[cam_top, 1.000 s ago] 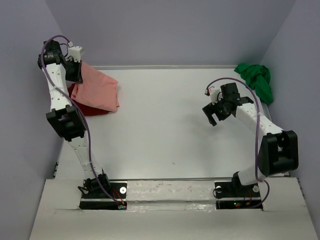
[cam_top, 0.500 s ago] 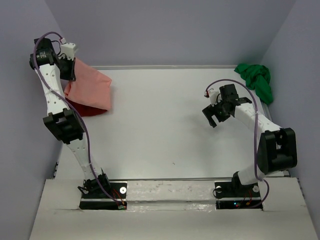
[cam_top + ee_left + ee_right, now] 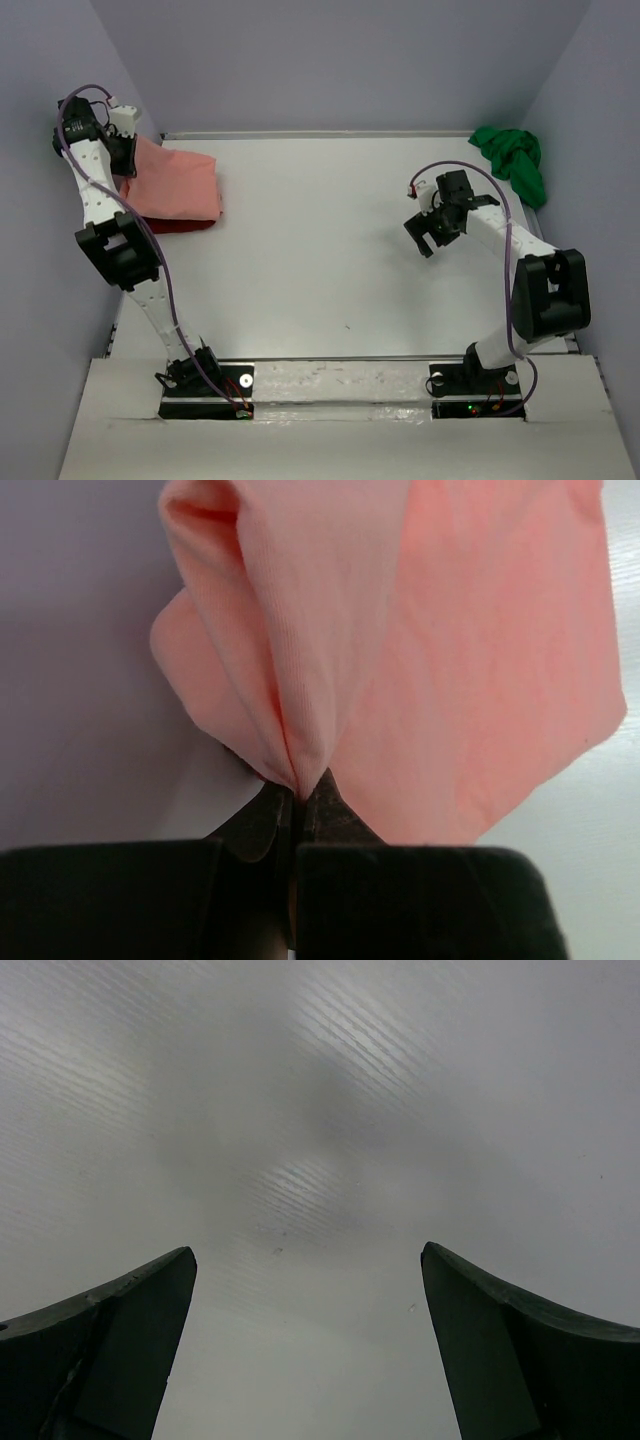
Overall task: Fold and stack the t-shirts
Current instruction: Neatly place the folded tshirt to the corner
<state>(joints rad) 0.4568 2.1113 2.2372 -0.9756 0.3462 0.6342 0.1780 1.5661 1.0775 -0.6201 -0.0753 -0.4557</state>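
Left fingers (image 3: 262, 822) clamped on salmon-pink t-shirt (image 3: 175, 185) over dark red t-shirt (image 3: 188, 226); right fingers (image 3: 120, 1340) open, empty, nearer green t-shirt (image 3: 512, 160) far-right.

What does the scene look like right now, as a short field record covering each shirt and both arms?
salmon-pink shirt: far left of the table, pinched at one edge, lying over the dark red shirt
dark red shirt: underneath, only a strip showing at the near edge
green shirt: crumpled heap at the far right corner, nothing touching it
left gripper: fingers shut on the salmon-pink shirt
right gripper: fingers wide open, empty, above bare table
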